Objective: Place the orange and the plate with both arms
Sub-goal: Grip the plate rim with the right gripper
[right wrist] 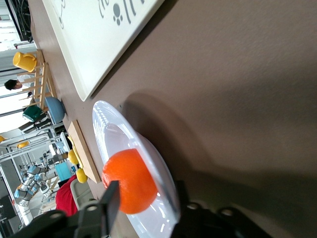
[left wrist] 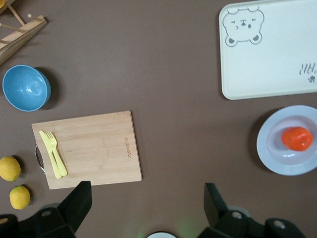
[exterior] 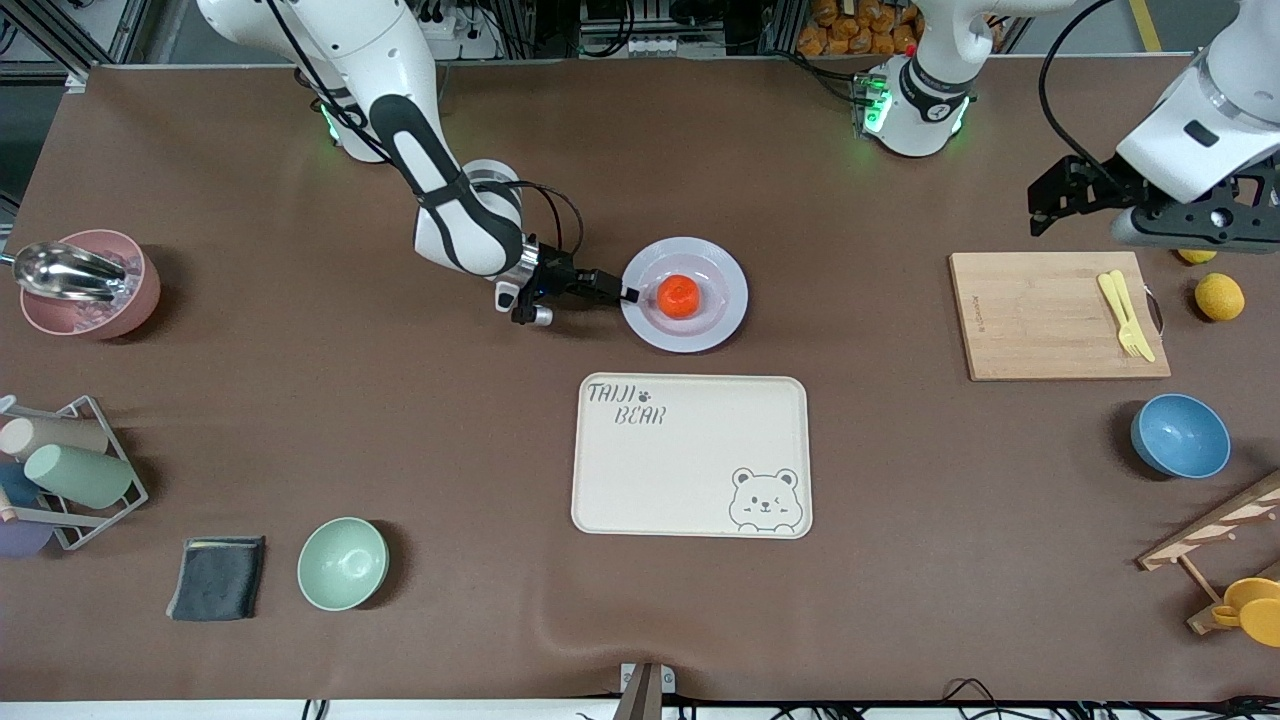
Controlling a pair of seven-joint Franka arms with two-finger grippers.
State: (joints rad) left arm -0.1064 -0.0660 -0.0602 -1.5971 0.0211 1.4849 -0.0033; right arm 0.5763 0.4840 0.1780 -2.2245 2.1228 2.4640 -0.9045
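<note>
The orange (exterior: pixel 679 296) lies in the middle of the pale lavender plate (exterior: pixel 725 310), which rests on the table, farther from the front camera than the bear tray. My right gripper (exterior: pixel 628 293) is low at the plate's rim on the side toward the right arm's end. It is open, with one finger over the plate beside the orange and the other under the rim. The right wrist view shows the orange (right wrist: pixel 130 181), the plate (right wrist: pixel 106 124) and this gripper (right wrist: pixel 146 198). My left gripper (exterior: pixel 1042 212) is open and empty, held high near the cutting board. Its wrist view (left wrist: pixel 147 198) shows the orange (left wrist: pixel 297 138) on the plate (left wrist: pixel 270 153).
The cream bear tray (exterior: pixel 690 455) lies nearer the front camera than the plate. A wooden cutting board (exterior: pixel 1050 315) with yellow cutlery (exterior: pixel 1125 312), lemons (exterior: pixel 1219 296) and a blue bowl (exterior: pixel 1180 435) lie toward the left arm's end. A green bowl (exterior: pixel 342 563), pink bowl (exterior: pixel 85 285) and cup rack (exterior: pixel 60 470) lie toward the right arm's end.
</note>
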